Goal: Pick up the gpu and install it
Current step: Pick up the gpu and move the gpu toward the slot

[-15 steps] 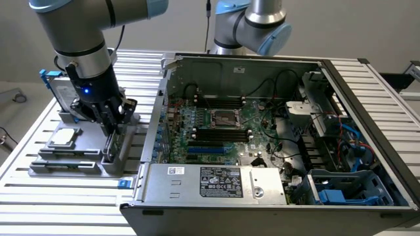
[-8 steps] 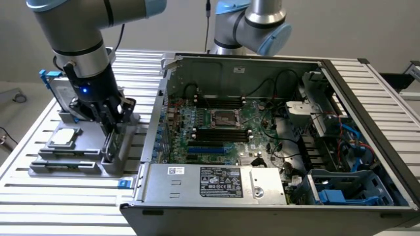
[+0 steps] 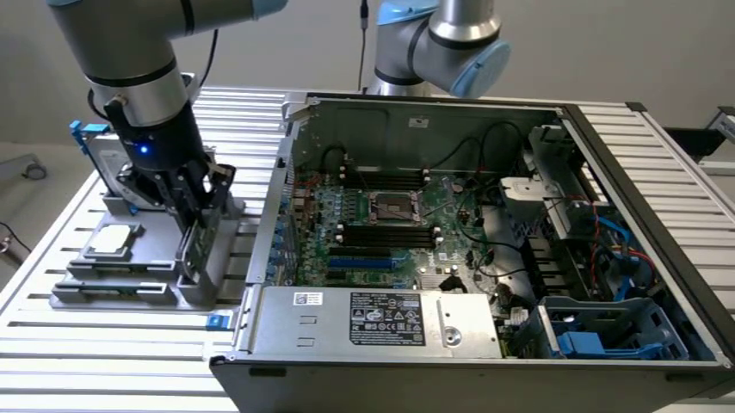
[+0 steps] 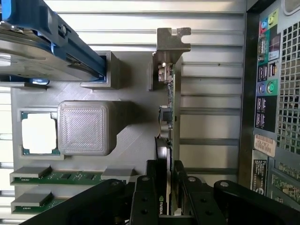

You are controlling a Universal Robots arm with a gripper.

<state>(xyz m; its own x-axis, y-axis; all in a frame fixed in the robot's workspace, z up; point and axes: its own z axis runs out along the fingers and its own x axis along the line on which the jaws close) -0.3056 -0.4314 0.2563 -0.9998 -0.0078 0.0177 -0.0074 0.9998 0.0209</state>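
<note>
The gpu (image 3: 202,248) stands on edge in a slot of the grey holder tray (image 3: 138,291), at the exterior view's left of the open computer case (image 3: 643,155). In the wrist view the gpu (image 4: 169,108) is seen edge-on, a thin green board with a black shroud and a silver bracket (image 4: 172,43) at its far end. My gripper (image 3: 195,225) reaches down over the card. Its black fingers (image 4: 149,197) press on both faces, so my gripper (image 4: 168,199) is shut on the gpu. The card still sits in the holder. The motherboard (image 3: 379,215) lies exposed inside the case.
On the holder tray (image 4: 131,126) sit a square silver processor chip (image 4: 38,133), memory sticks (image 4: 56,177) and a hard drive in a blue frame (image 4: 37,51). A second arm (image 3: 442,43) stands behind the case. The case's back panel (image 4: 267,93) is close beside the gpu.
</note>
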